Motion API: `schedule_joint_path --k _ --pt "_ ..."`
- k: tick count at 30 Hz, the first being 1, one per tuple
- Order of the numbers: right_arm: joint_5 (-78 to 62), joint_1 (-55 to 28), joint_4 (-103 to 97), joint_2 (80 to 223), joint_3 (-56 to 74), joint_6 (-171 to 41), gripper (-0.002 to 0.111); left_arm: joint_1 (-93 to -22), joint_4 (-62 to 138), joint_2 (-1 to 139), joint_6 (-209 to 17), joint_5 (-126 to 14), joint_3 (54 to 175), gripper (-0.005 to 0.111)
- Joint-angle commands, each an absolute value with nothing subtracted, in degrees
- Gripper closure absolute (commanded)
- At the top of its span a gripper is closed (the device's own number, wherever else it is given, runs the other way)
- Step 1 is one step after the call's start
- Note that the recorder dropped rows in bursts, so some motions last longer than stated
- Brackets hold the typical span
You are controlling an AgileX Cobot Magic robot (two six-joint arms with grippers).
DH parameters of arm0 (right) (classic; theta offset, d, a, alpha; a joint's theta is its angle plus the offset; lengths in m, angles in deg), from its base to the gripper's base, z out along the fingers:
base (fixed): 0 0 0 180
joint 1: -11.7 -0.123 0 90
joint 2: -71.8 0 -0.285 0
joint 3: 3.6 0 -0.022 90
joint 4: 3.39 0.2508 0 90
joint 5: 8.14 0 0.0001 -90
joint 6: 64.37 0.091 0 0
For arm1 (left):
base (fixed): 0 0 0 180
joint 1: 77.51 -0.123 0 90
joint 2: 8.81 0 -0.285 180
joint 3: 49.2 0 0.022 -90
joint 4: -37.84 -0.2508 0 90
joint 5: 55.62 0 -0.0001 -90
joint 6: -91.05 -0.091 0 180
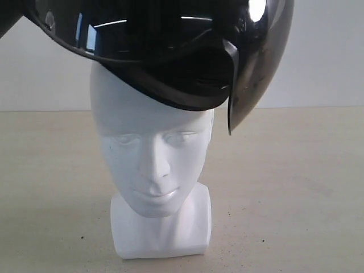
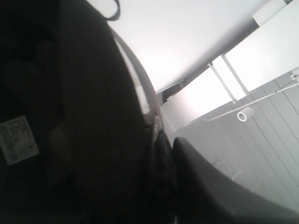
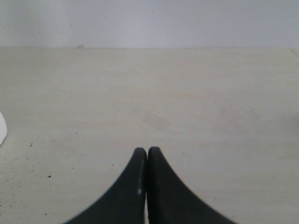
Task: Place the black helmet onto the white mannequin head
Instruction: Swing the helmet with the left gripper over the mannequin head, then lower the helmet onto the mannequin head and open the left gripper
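The black helmet (image 1: 170, 34) hangs tilted over the crown of the white mannequin head (image 1: 153, 148), its padded rim touching the top of the forehead. Its smoky visor (image 1: 261, 62) hangs down on the right side of the head. The face and the blocky neck base (image 1: 162, 227) show below. In the left wrist view, my left gripper (image 2: 170, 177) is shut on the helmet's edge, with the dark lining (image 2: 70, 116) filling the left part of the view and one finger (image 2: 219, 191) outside it. My right gripper (image 3: 147, 151) is shut with nothing in it, low over the bare table.
The mannequin head stands on a beige tabletop (image 1: 296, 187) with a plain white wall behind. In the right wrist view a sliver of something white (image 3: 2, 128) shows at the frame's edge. A dark part of the left arm shows in the top left corner of the exterior view.
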State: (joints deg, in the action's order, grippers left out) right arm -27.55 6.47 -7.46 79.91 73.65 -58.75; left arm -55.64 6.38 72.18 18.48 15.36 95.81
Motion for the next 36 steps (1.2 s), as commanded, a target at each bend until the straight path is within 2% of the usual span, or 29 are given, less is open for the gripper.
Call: schedule_joint_path --k 1,14,36 --pt "-27.3 6.6 -7.8 79.6 73.6 -58.7 0.108 -59.0 8.0 71.3 13.3 14.3 95.5 0.102" --pt "-27.3 6.6 -7.8 79.6 73.6 -58.7 0.108 -66.6 4.1 71.3 13.5 14.3 93.4 0.102" --pt "-27.3 6.6 -7.8 79.6 73.6 -58.7 0.108 -67.1 3.5 72.0 7.7 10.6 90.9 0.102"
